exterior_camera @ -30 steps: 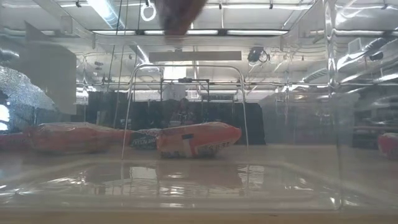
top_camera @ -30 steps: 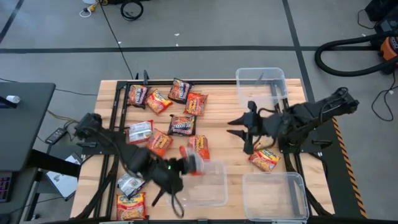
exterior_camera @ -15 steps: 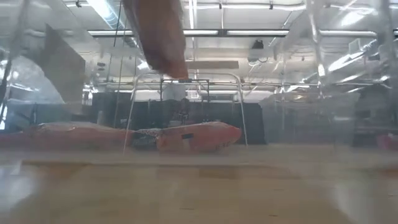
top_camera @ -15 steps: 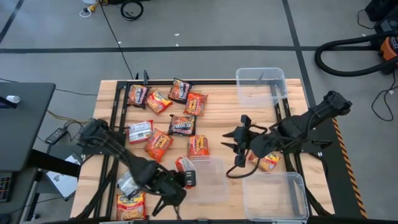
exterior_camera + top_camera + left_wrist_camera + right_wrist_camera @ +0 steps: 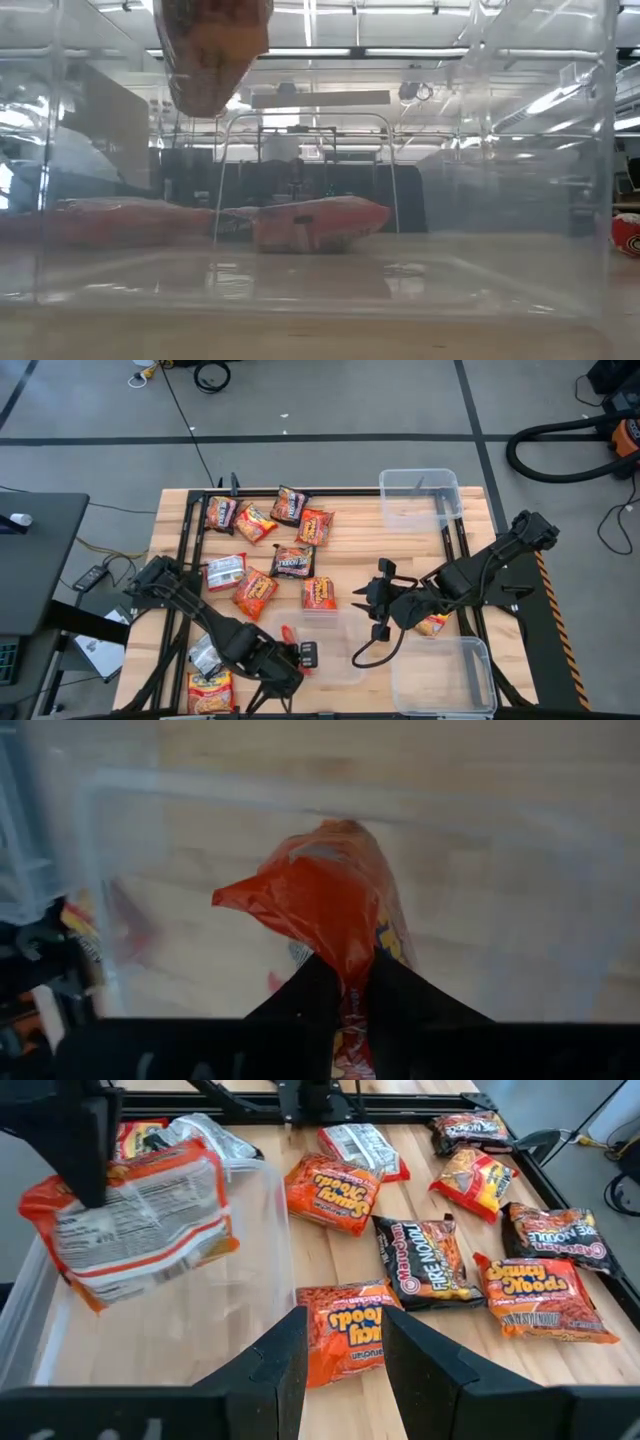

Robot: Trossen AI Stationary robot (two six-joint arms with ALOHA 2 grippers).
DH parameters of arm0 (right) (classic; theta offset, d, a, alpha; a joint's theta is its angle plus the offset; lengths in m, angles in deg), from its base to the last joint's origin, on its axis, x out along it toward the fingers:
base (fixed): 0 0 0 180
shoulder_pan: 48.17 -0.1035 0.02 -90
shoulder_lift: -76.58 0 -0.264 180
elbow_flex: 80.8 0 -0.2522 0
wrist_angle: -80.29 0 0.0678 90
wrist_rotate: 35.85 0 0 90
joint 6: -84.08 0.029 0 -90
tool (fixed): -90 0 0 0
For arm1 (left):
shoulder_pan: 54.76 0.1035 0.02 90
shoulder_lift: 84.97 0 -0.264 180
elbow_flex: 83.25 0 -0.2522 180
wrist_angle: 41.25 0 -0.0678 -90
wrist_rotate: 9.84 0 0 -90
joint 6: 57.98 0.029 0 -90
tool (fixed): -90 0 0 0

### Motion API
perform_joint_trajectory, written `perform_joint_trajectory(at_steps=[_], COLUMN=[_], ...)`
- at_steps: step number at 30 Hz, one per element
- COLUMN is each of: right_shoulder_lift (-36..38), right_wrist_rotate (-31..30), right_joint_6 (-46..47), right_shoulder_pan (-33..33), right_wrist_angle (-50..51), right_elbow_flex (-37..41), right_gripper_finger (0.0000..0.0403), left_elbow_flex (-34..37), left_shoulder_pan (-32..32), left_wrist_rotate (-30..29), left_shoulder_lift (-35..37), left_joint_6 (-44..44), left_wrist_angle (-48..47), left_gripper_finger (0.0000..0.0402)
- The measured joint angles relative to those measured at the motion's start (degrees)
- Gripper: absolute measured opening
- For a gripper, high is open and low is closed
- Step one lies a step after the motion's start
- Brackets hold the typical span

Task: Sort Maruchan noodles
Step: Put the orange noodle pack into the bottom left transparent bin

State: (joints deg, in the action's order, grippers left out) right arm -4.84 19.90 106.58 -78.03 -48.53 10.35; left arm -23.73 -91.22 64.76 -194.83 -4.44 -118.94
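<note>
Left tool [image 5: 345, 982] clenched on an orange ramen packet [image 5: 335, 900], hanging over the clear bin [image 5: 335, 660]. Right tool [image 5: 340, 1335] parted, empty, above table [image 5: 360, 545] centre.

Just ahead of the right gripper [image 5: 345, 1342], whose fingers stand apart with nothing between them, lies an orange packet [image 5: 352, 1327] on the wooden table [image 5: 270, 1230]. Beyond it, more packets spread out. Farther off to one side, another dark gripper [image 5: 88, 1150] holds an orange-and-white packet [image 5: 135, 1210], seemingly over a clear bin [image 5: 262, 1220].
</note>
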Motion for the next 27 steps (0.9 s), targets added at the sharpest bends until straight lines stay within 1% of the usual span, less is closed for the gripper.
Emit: perform_joint_trajectory(at_steps=[3,5,10,12,14,17,22,27], right_shoulder_lift=[0.00,0.00,0.00,0.00,0.00,0.00,0.00,0.00], right_wrist_rotate=[-0.08,-0.06,-0.33,-0.27,-0.26,-0.26,-0.26,-0.23], right_joint_6=[0.09,0.60,2.10,3.13,4.29,4.79,4.81,4.61], right_shoulder_pan=[0.02,-0.15,-1.11,-1.62,-2.09,-2.43,-2.43,-2.43], right_wrist_angle=[-0.01,-0.01,-0.14,-0.56,-0.05,-0.09,-0.11,-0.11], right_elbow_flex=[0.00,0.00,0.97,2.08,3.24,4.56,5.96,6.23], right_gripper_finger=[0.0133,0.0133,0.0133,0.0133,0.0133,0.0133,0.0133,0.0133], left_elbow_flex=[0.07,0.11,0.22,0.22,0.26,0.26,0.26,0.26], left_shoulder_pan=[0.84,2.26,5.86,6.72,7.26,7.54,7.45,7.18], left_wrist_rotate=[3.66,5.24,5.38,5.73,7.21,9.31,9.55,8.95], left_shoulder_lift=[-0.25,-1.13,-3.82,-4.93,-6.17,-7.17,-8.75,-8.98], left_joint_6=[-1.17,-0.14,9.19,12.22,14.55,16.42,21.71,25.94], left_wrist_angle=[-0.20,-0.20,-1.67,-4.11,-5.94,-6.08,-5.74,-3.32], left_gripper_finger=[0.0043,0.0043,0.0043,0.0043,0.0043,0.0043,0.0043,0.0043])
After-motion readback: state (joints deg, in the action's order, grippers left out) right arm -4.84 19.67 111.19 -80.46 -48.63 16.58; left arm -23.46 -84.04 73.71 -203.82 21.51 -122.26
